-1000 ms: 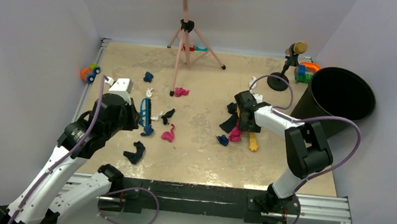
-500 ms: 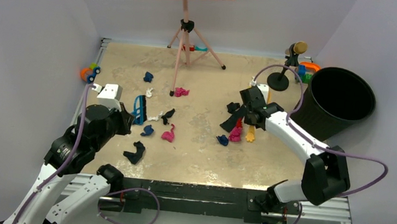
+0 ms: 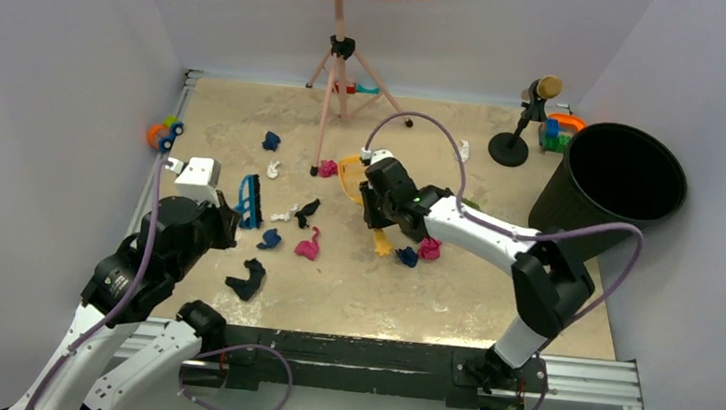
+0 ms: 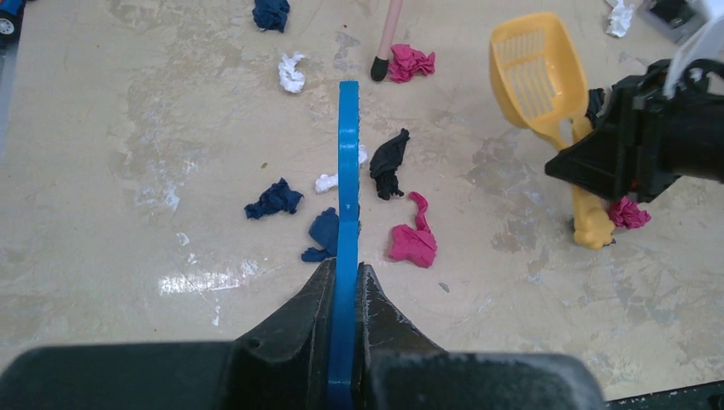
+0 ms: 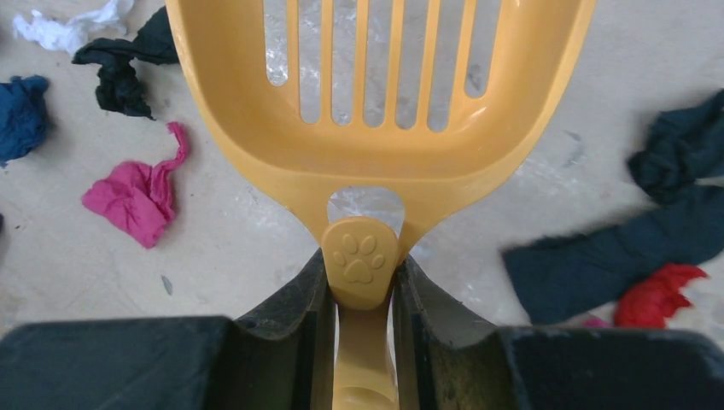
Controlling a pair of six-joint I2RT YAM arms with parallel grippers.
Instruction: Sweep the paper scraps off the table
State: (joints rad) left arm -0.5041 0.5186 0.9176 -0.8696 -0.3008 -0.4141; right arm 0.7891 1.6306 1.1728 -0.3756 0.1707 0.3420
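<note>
The right arm is swinging in from the bin (image 3: 579,211) side towards the middle of the table (image 3: 380,302), bringing the dustpan (image 3: 350,176) with it. The left arm is drawing its brush (image 3: 250,201) back a little towards the left rail.

The paper scraps (image 3: 310,247) are lying scattered over the left and middle of the table. A loose cluster of blue, black, white and pink wads is sitting between brush and dustpan, and one black wad is lying nearer the front edge. A pink wad is resting right against a foot of the tripod (image 3: 335,82). Another pink wad and a blue one are lying just beside the right arm, on the side away from the brush.

The left gripper (image 4: 346,286) is clamping the brush handle, jaws pressed tight on it. The brush is showing edge-on, and I cannot tell whether its bristles are touching the table. The right gripper (image 5: 363,286) is gripping the dustpan at the neck of its handle, jaws closed against it.

Several things could be going wrong from here:
- The dustpan is slotted, so small wads may be slipping through or snagging.
- Its mouth appears to be sitting off the table; unless it is laid flat, swept wads are likely to be sliding underneath.
- The wads look light, so a fast stroke risks flinging them past the pan.
- The two wads beside the right arm are lying behind the pan and risk being missed or dragged by the arm.
- Sweeping out the wad at the tripod foot risks knocking the tripod.
</note>
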